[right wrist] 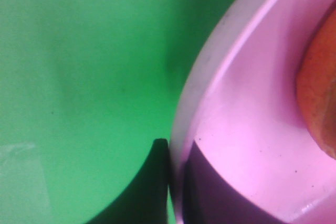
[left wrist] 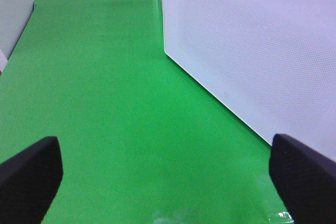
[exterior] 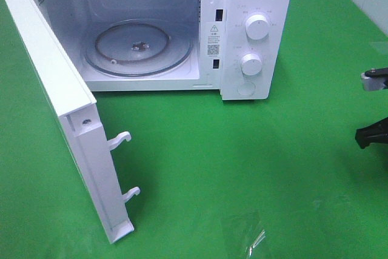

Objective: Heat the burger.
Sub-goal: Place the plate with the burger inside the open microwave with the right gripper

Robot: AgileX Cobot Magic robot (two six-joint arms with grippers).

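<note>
Closest to us, the right gripper (right wrist: 176, 153) is clamped on the rim of the pink plate (right wrist: 241, 124). One dark finger (right wrist: 149, 187) is outside the rim and the other is inside it. The burger (right wrist: 320, 93) sits on that plate, and we see only an orange-brown bit of it at the edge of the right wrist view. The plate lies on the green cloth (right wrist: 79, 77).

The left gripper (left wrist: 165, 182) is spread wide with only cloth between its fingers. Just beside it is a white face with tiny dots, which is part of the microwave (exterior: 254, 4).

From up high, we see the microwave at the back of the cloth. Its door (exterior: 60, 101) is swung wide open to the left. Two white hooks (exterior: 119, 139) stick out from the door's edge. Inside is a round glass tray (exterior: 139, 47). Two knobs (exterior: 257, 27) sit on the right side of the front. A scrap of clear plastic (exterior: 254, 238) lies near the front. The plate and burger do not show in the high view.
</note>
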